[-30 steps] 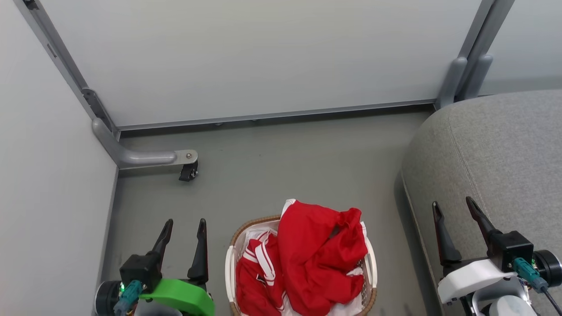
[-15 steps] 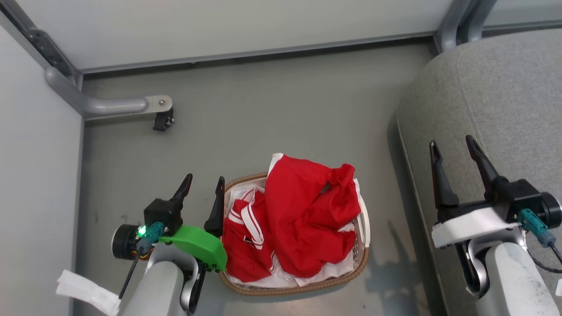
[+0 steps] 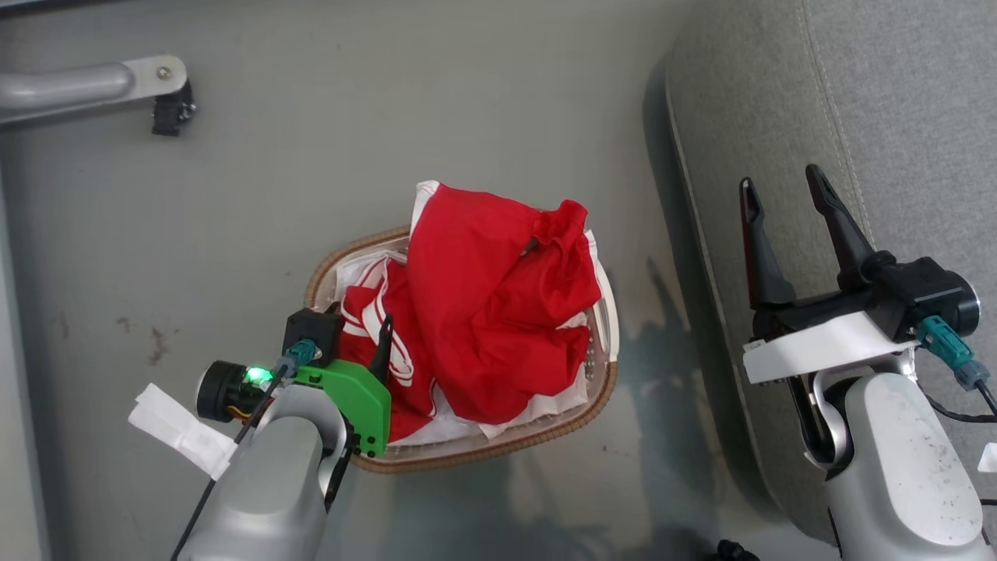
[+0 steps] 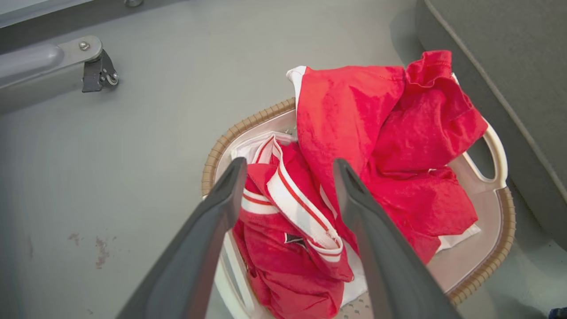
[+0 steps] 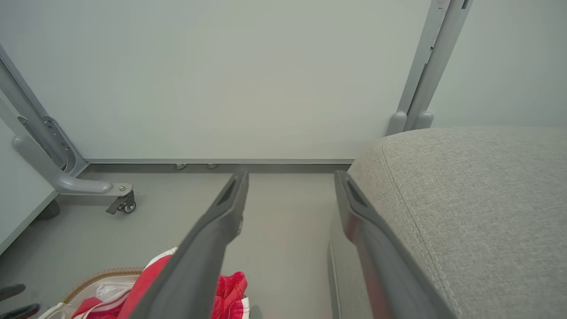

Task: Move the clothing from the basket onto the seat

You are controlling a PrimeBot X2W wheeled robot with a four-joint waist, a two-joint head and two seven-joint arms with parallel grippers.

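At centre frame, our left gripper (image 4: 289,163) hangs open over the red fabric clothing (image 3: 483,312) in the brown-rimmed white basket (image 3: 498,448); our right gripper (image 3: 780,178) gapes empty over the grey upholstered seat (image 3: 896,117).

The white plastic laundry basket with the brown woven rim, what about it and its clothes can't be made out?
- Dark letter on the striped-trim red garment: left wrist view, folds hide most of it.
- Most of the inside of the white brown-rimmed basket: head view, that garment and the plain red garment cover it.
- Its near-left rim: head view, the green wrist mount hides it.
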